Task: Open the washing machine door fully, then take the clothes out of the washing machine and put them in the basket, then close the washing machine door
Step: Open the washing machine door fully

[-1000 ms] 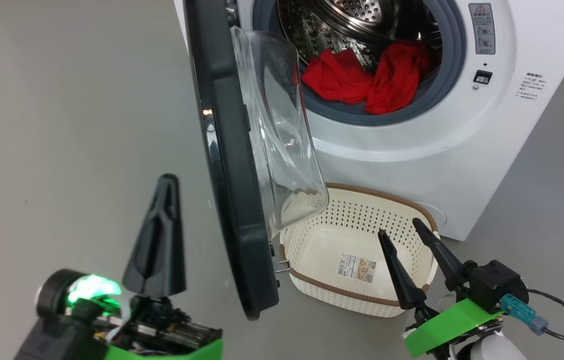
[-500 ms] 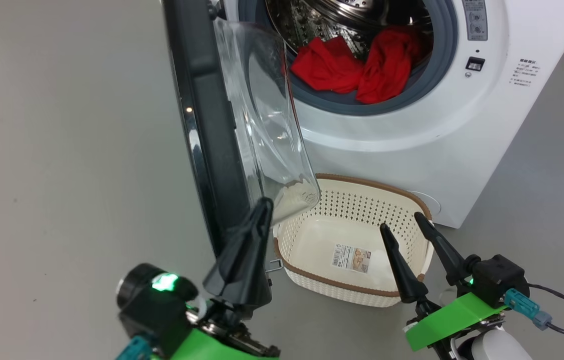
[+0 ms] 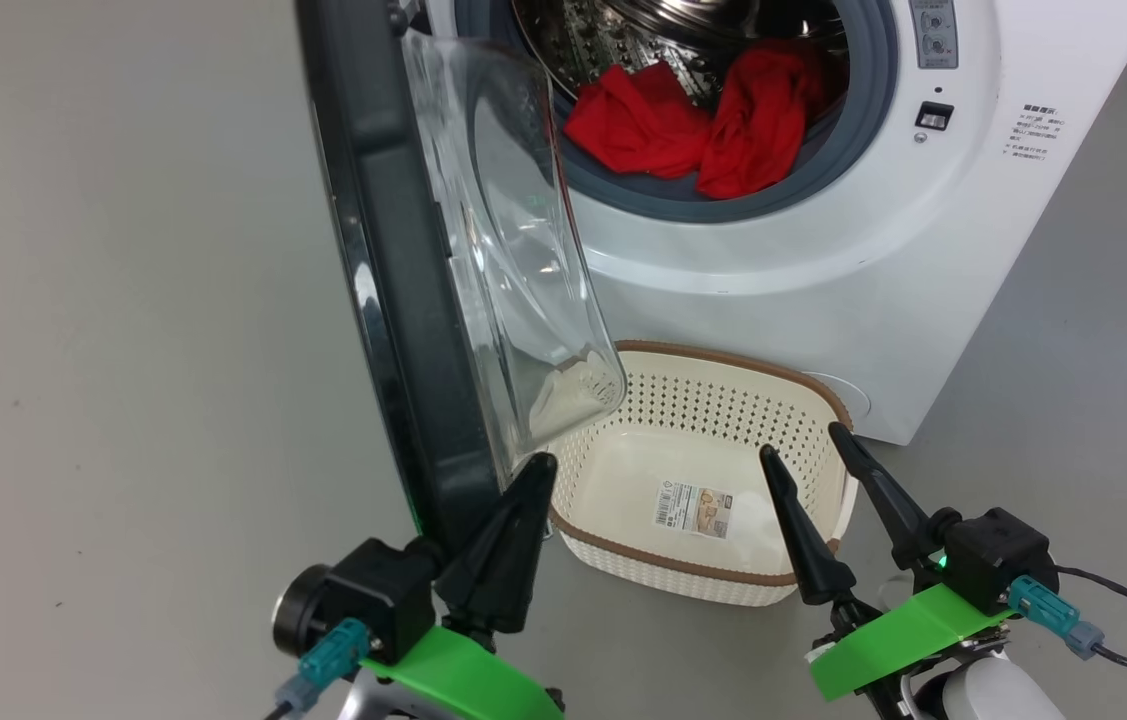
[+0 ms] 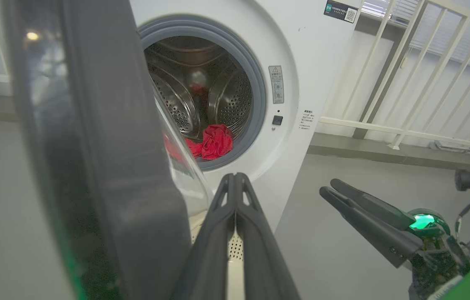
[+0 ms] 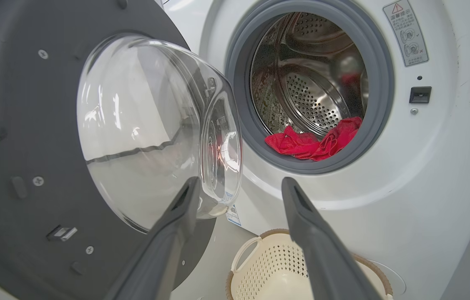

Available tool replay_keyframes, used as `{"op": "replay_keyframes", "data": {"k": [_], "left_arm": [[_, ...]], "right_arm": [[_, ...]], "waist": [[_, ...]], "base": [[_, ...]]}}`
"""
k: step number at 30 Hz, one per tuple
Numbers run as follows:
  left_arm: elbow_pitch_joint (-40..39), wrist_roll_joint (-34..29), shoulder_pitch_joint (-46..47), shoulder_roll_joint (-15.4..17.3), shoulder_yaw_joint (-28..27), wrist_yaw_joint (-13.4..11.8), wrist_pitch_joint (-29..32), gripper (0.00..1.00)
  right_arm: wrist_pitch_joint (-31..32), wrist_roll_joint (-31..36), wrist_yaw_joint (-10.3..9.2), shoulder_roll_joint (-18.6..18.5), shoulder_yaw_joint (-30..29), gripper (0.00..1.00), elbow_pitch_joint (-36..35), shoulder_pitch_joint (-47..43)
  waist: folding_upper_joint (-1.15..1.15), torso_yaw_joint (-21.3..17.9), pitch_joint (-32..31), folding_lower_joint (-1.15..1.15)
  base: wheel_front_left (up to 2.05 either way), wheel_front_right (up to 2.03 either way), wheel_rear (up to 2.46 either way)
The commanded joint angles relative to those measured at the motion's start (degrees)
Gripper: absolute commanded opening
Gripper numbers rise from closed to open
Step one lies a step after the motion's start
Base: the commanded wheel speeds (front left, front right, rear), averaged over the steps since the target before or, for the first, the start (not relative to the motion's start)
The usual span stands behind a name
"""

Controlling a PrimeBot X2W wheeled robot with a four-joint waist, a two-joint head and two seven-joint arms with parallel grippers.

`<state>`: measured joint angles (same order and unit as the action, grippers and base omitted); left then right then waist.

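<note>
The washing machine (image 3: 823, 260) stands with its door (image 3: 393, 280) swung out edge-on, the clear glass bowl (image 3: 503, 270) facing the drum. Red clothes (image 3: 693, 130) lie at the drum's front lip. The basket (image 3: 723, 357) sits on the floor below the opening. My left gripper (image 3: 541, 462) is shut on nothing, its tip at the door's lower edge beside the bowl; whether it touches I cannot tell. My right gripper (image 3: 801, 441) stands open over the basket's right side. In the right wrist view the open gripper (image 5: 240, 182) points at the clothes (image 5: 314, 141).
Grey floor (image 3: 123, 350) stretches wide to the left of the door. A white railing (image 4: 405, 83) runs behind and to the right of the machine. A dark cable (image 3: 1123, 600) trails from my right wrist.
My left gripper has swung right, from outside the door's black rim to its lower edge by the glass bowl. The camera shifted, moving the whole scene left and up. The right gripper held still.
</note>
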<state>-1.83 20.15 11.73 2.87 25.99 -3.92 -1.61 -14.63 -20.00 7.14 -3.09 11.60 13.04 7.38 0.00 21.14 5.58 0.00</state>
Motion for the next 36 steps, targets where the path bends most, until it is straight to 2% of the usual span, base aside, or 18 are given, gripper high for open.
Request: {"op": "replay_keyframes", "data": {"k": [1,6,15,24,36], "left_arm": [[-1.1,-0.4,2.0,0.3,-2.2,-0.5,-0.4,0.00],[0.5,-0.6,1.6,0.7,-3.7,-2.6,-0.4,0.00],[0.0,0.0,-1.4,1.9,-5.5,-4.6,-0.7,0.00],[0.7,1.3,-3.3,3.5,-8.5,-5.9,-2.3,0.00],[2.9,2.4,-3.0,5.3,-13.0,-7.6,-5.5,0.00]], "right_arm": [[-0.4,0.2,0.35,0.2,1.1,1.00,-1.7,2.2],[-0.4,0.3,0.35,0.2,0.9,1.00,-1.6,1.8],[-0.4,-0.2,0.35,0.2,1.5,1.00,-1.3,1.1],[-0.4,-0.1,0.35,0.2,2.0,1.00,-1.3,0.6],[-0.4,0.6,0.35,0.2,2.8,1.00,-1.3,0.6]], "waist": [[0.00,0.0,0.0,0.00],[0.00,0.5,-0.4,0.00],[0.00,2.8,-1.1,0.00],[0.00,5.4,-1.0,0.00],[0.00,6.7,0.5,0.00]], "base": [[0.00,0.00,0.00],[0.00,0.00,0.00],[0.00,0.00,0.00],[0.00,0.00,0.00],[0.00,0.00,0.00]]}}
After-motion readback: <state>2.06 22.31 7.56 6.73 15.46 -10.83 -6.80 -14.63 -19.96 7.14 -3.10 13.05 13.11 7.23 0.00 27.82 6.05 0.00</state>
